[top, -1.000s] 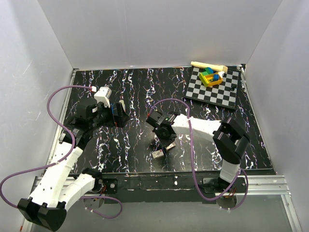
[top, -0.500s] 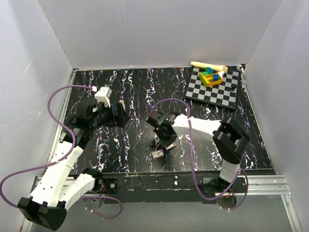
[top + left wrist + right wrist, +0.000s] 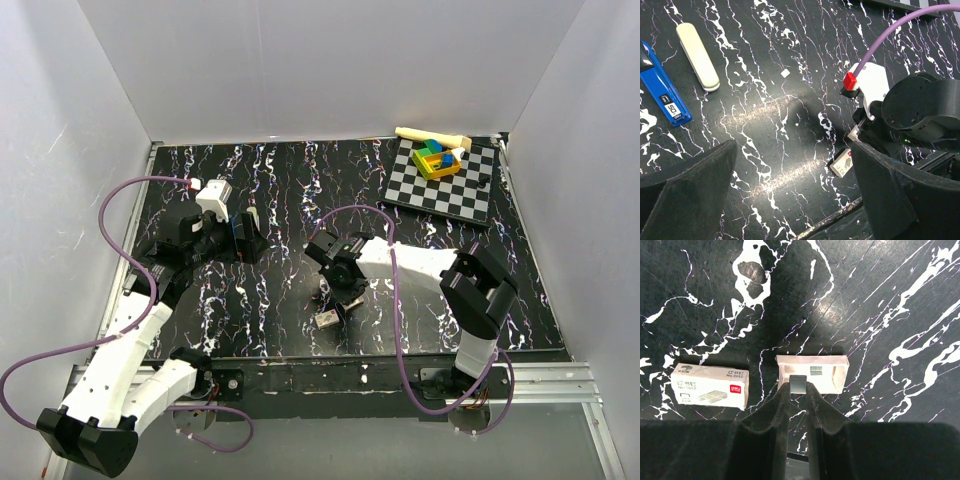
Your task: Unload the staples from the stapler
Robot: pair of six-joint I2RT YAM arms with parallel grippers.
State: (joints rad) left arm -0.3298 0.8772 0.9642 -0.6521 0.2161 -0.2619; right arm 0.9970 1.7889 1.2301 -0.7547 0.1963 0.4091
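My right gripper (image 3: pixel 798 390) pinches a small grey strip (image 3: pixel 798 382), likely staples, over the open tray (image 3: pixel 832 382) beside the staple box (image 3: pixel 710 386). My left gripper (image 3: pixel 795 165) gapes empty near the stapler (image 3: pixel 662 95), a beige object (image 3: pixel 697 56) lying apart. Unloading looks nearly done.

Shows 2 separate objects, flat on tbl (image 3: pixel 790 75): blue stapler w/ dark metal end, beige-grey object just beside, approx parallel, not touching.
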